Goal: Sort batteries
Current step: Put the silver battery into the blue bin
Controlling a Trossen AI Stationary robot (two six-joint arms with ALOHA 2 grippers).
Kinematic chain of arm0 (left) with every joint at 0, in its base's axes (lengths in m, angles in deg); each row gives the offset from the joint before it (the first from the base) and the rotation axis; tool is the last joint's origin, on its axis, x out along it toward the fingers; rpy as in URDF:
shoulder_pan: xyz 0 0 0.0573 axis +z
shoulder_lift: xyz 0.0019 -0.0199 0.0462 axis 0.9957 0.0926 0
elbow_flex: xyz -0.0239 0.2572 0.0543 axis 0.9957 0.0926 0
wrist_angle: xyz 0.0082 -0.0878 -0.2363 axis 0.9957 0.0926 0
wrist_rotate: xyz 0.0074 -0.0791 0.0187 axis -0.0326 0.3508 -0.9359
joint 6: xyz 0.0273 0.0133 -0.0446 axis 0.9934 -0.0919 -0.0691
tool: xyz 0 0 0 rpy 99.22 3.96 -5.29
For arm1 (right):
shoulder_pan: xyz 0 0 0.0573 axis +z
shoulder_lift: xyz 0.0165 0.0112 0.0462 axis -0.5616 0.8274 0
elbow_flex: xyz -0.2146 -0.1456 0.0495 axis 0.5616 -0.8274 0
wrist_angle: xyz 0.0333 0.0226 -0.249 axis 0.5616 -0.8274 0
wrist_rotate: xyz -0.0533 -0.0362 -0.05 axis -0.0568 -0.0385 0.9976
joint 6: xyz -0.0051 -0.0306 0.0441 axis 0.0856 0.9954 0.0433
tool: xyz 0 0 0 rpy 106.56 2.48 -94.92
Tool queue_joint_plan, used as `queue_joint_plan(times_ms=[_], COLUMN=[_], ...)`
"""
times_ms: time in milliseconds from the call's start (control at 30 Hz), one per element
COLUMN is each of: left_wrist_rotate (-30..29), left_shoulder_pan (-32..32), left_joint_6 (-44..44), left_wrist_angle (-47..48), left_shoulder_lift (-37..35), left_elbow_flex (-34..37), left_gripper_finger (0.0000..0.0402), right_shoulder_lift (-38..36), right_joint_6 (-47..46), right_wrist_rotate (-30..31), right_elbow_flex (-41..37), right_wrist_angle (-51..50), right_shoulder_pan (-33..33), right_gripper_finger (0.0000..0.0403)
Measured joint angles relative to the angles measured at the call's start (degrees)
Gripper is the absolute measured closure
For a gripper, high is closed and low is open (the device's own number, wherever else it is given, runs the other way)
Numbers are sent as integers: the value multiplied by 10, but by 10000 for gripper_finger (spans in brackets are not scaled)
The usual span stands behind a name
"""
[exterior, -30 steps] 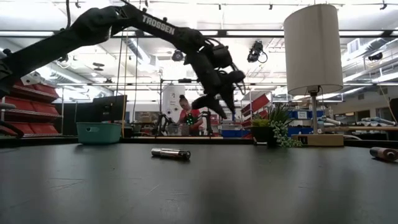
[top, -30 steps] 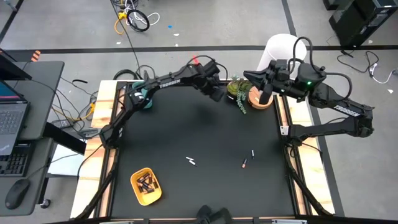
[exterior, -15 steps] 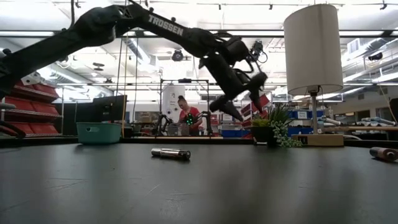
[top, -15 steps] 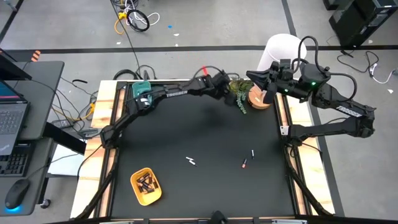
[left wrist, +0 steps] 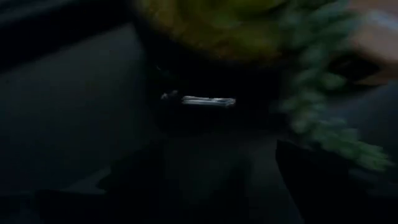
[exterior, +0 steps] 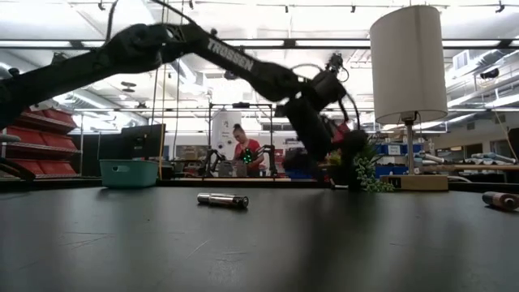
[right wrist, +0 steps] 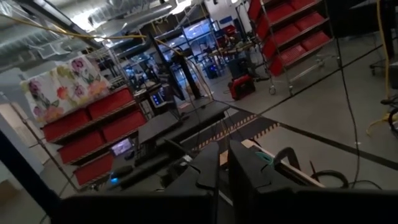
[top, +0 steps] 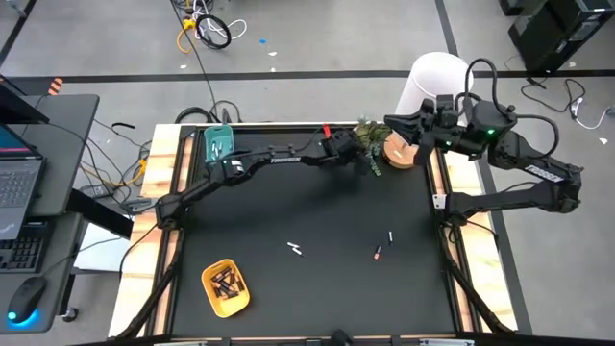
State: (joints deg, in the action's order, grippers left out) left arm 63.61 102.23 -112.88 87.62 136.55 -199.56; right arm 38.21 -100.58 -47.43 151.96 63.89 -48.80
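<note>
Two arms, one at work. My left gripper (top: 348, 157) is stretched to the far edge of the table (top: 288, 207), low beside the potted plant (top: 369, 142), fingers spread wide and holding nothing. In the left wrist view a pale silvery battery (left wrist: 208, 101) lies on the dark surface just ahead of me, close against the plant's pot, with trailing leaves hanging beside it. My right gripper (top: 411, 131) waits raised near the lamp (top: 432, 82) at the far right corner, fingers pressed together and empty.

Batteries are placed as follows. Several dark ones already lie in the yellow tray (top: 225, 287) at the near left. The teal tray (top: 219, 144) sits at the far left corner; its contents cannot be made out. Loose on the table: two pale batteries (top: 296, 249) near the middle, a dark battery with a red end (top: 378, 254) and another small battery (top: 390, 236) to its right, close together.

Step in hand, as I judge it: approach to pick the silvery battery by the plant. The next move calls for lowering until my fingers straddle the cylinder across its length, then closing. The pot and foliage crowd one side, so a finger may catch the leaves or nudge the battery into rolling.
</note>
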Motion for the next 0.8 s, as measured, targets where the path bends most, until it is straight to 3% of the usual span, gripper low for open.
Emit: queue_joint_plan(times_ms=[500, 633, 733, 800], left_wrist_rotate=[-16, 30, 29, 14], left_shoulder_pan=[-7, -10, -20, -27], left_joint_6=[25, -10, 20, 39], left_wrist_angle=[-55, 8, 67, 70], left_shoulder_lift=[14, 2, 1, -30], left_elbow_flex=[0, -22, -69, -48], left_gripper_finger=[60, 74, 93, 107], right_shoulder_lift=[-14, -14, -7, 3], right_joint_6=[-17, -17, -16, -14], right_wrist_rotate=[-1, -1, -1, -1], right_elbow_flex=[0, 0, 0, 0], right_wrist_angle=[-7, -22, -59, -77], right_shoulder_pan=[7, 7, 7, 7], right_gripper_finger=[380, 380, 380, 380])
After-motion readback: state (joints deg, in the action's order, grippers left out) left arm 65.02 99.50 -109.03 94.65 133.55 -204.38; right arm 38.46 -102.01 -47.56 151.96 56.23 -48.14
